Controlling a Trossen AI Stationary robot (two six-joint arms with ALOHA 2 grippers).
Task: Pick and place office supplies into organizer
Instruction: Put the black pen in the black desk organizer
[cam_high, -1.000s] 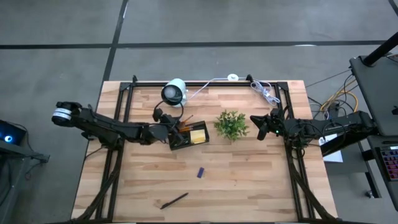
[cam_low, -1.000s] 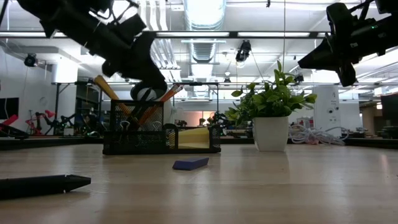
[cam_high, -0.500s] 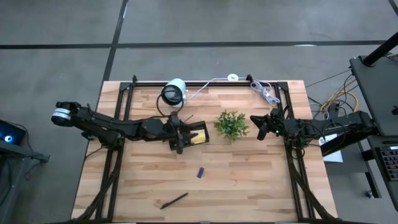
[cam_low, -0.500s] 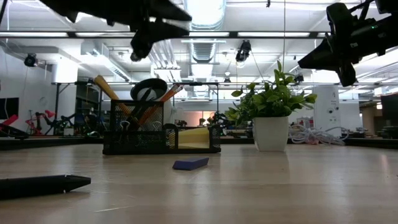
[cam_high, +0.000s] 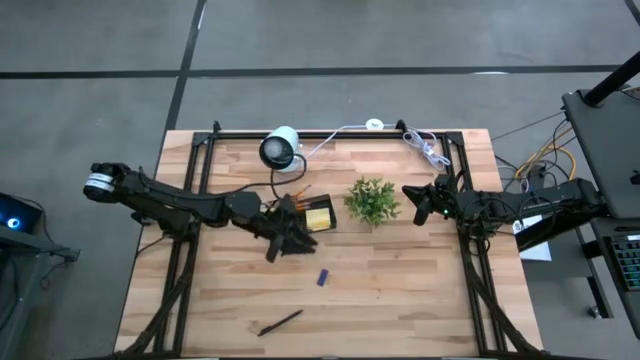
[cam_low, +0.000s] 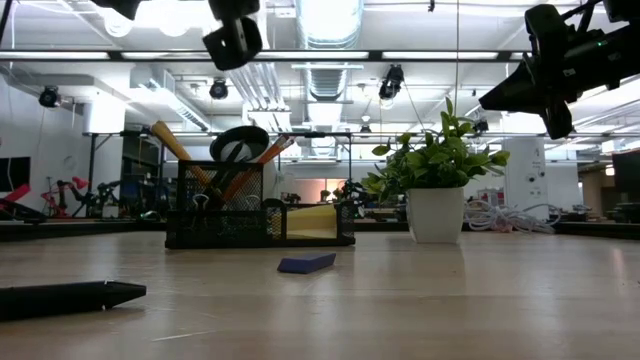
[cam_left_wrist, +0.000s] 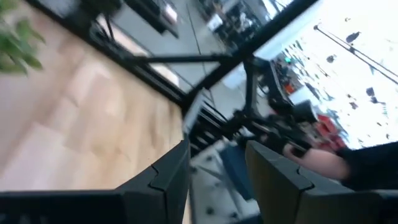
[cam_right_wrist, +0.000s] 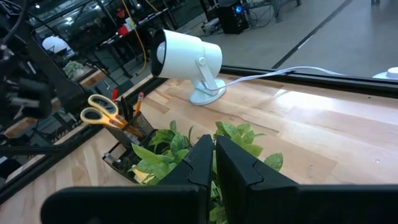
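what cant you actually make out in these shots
- Organizer, high view: the left gripper and arm cover its near-left part, so contents there are hidden.
- Black pen, low view: cut off by the left edge.
- Blue piece, high view: too small to identify.
- Left wrist view: motion-blurred; fine detail beyond the fingers is lost.

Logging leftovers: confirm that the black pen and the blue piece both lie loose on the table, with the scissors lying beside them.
The scissors do not lie loose: the right wrist view shows them standing in the organizer. The black pen and blue piece do lie on the table.
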